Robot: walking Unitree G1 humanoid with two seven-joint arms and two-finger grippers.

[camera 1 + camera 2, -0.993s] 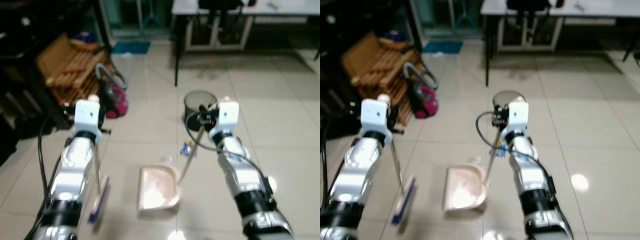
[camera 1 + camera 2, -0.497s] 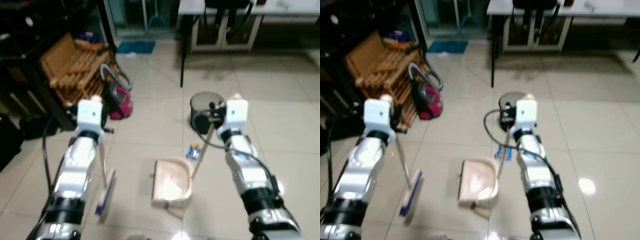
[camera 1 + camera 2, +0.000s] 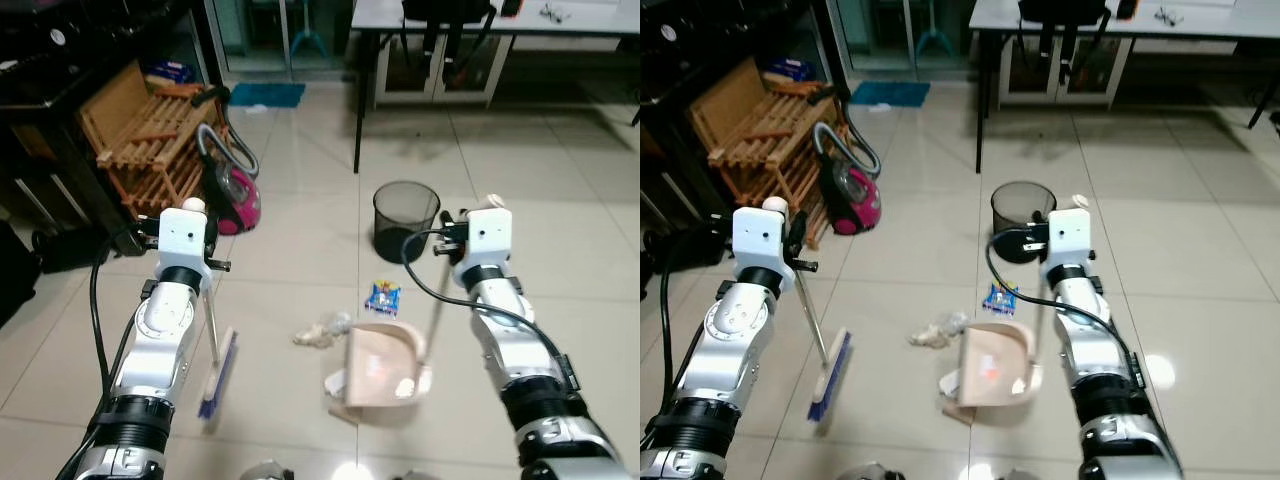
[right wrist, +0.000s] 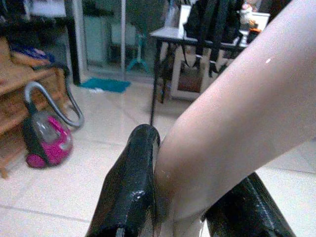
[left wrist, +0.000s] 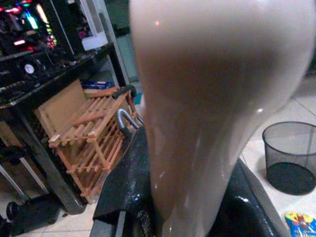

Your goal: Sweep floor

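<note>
The broom handle (image 5: 207, 98) blocks the wrist view, its top cut off; floor scraps (image 3: 320, 331) unidentifiable.

The robot had two shiny silver arms with black bands near the elbows. Each wrist wore a white box with the round end of a held handle showing behind it. Black cables looped from the boxes. Its fingers (image 4: 131, 187) were glossy black.

The left gripper (image 3: 205, 262) holds a broom (image 3: 215, 352) left of the dustpan (image 3: 385, 362) the right gripper (image 3: 447, 248) holds.
</note>
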